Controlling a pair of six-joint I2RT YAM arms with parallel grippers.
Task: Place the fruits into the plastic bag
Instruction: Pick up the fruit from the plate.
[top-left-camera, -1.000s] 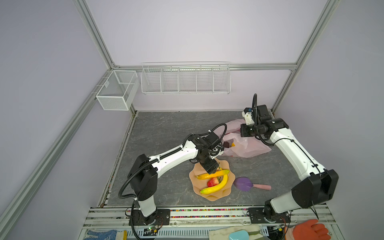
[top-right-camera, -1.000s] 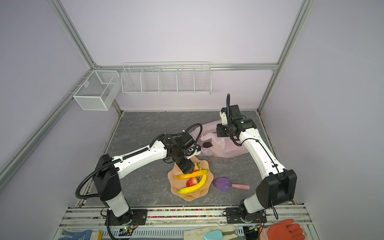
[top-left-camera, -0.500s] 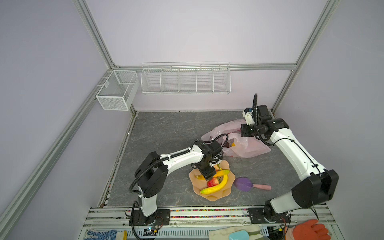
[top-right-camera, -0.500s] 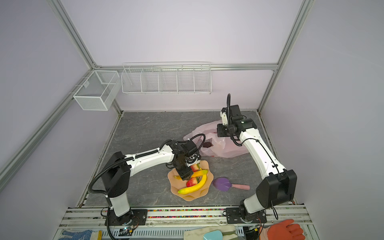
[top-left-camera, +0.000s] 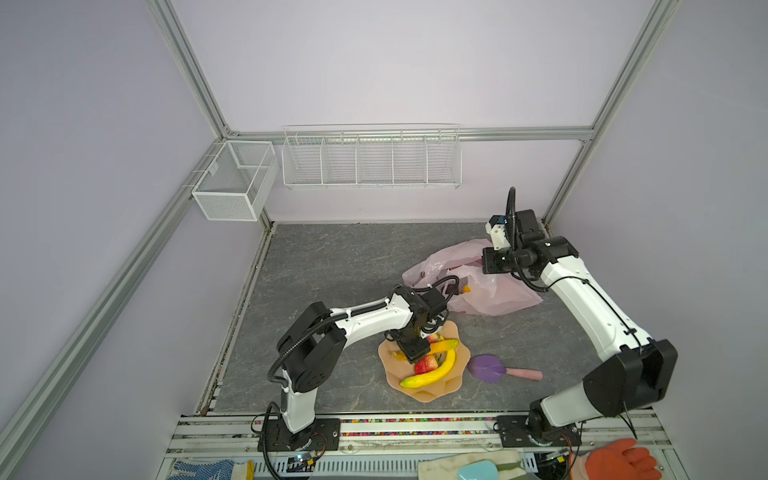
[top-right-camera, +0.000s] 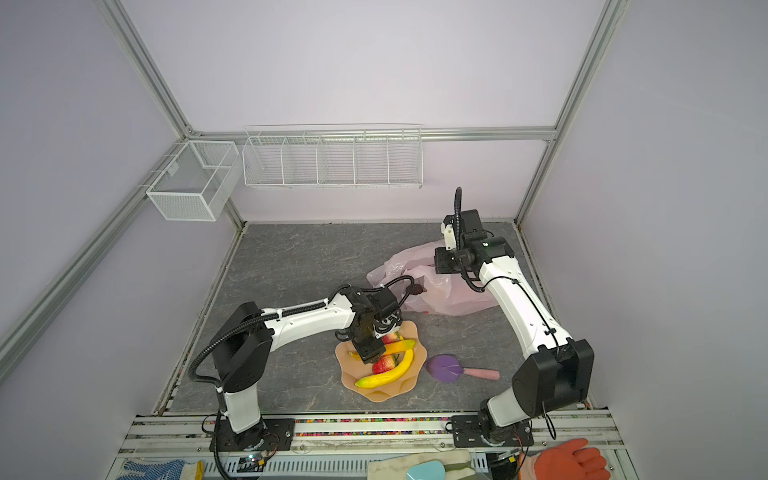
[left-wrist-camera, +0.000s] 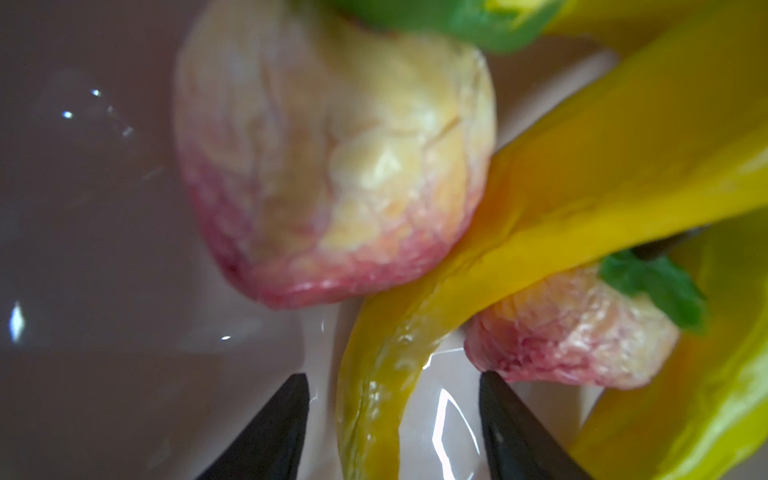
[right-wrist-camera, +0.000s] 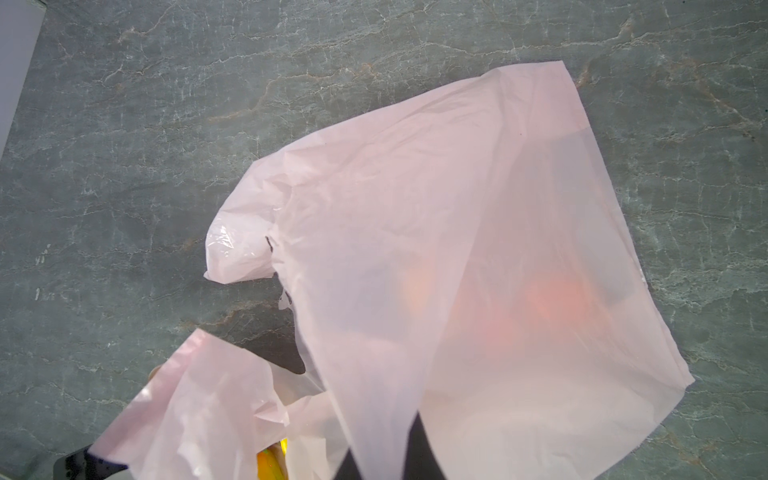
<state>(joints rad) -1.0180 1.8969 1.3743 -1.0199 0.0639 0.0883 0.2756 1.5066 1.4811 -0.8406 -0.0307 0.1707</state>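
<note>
A peach scalloped bowl (top-left-camera: 432, 397) (top-right-camera: 386, 397) holds two yellow bananas (top-left-camera: 436, 372) (top-left-camera: 446, 345) and two red strawberries (top-left-camera: 426, 365) (top-left-camera: 433, 337). My left gripper (top-left-camera: 413, 355) (top-right-camera: 370, 355) (left-wrist-camera: 392, 386) reaches down into the bowl, open. In the left wrist view, the thin end of one banana (left-wrist-camera: 561, 199) lies between its black fingertips (left-wrist-camera: 291, 415) with gaps on both sides, beside a strawberry (left-wrist-camera: 332, 166). My right gripper (top-left-camera: 484, 266) (right-wrist-camera: 384, 453) is shut on the pale pink plastic bag (top-left-camera: 494, 295) (top-right-camera: 453, 297) (right-wrist-camera: 457, 249), holding its edge up. A dark fruit (top-right-camera: 417, 289) and a yellow-orange fruit (right-wrist-camera: 272, 461) lie inside.
A purple leaf-shaped paddle (top-left-camera: 486, 368) (top-right-camera: 444, 368) with a pink handle lies right of the bowl. White wire baskets (top-left-camera: 370, 156) hang on the back wall and at the left corner (top-left-camera: 235, 180). An orange glove (top-left-camera: 623, 461) lies off the table's front right.
My left gripper has dropped from above the bowl's far rim down among the fruit, its elbow folding back. Its jaws have narrowed slightly. The right arm and the bag are unchanged.
</note>
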